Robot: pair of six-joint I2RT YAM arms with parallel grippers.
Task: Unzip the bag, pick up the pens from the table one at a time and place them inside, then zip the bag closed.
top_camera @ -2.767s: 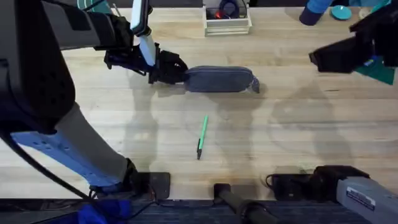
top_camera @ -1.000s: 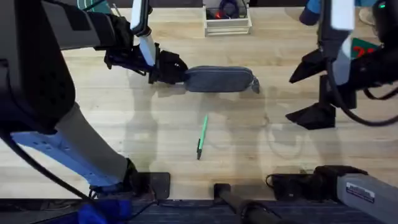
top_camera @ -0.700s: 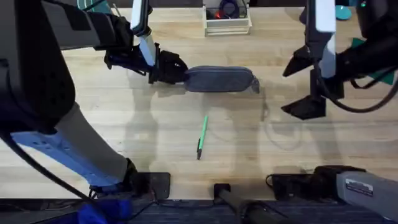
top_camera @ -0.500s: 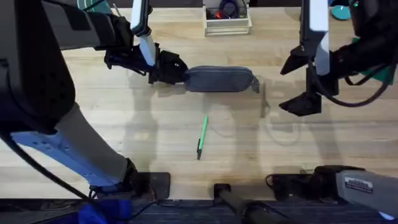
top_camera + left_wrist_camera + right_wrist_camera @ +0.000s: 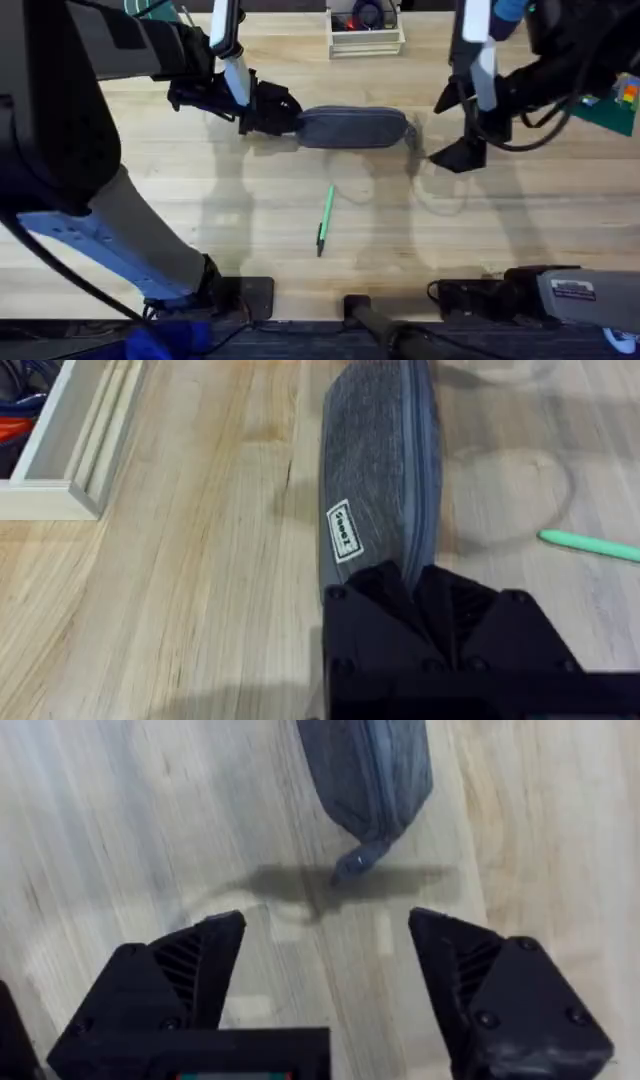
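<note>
The grey-blue bag lies lengthwise on the table, its zipper closed. My left gripper is shut on the bag's left end; the left wrist view shows the black fingers clamped over the end of the bag. My right gripper stands open just right of the bag's right end. In the right wrist view the small pull tab lies ahead of the right gripper, between its spread fingers and apart from them. A green pen lies in front of the bag.
A white tray box with small items stands at the back, behind the bag; its corner shows in the left wrist view. Blue and green objects sit at the far right. Arm bases line the front edge.
My right arm has swung in from the far right and come down toward the bag's right end, fingers open. The left gripper, bag and pen have not moved.
</note>
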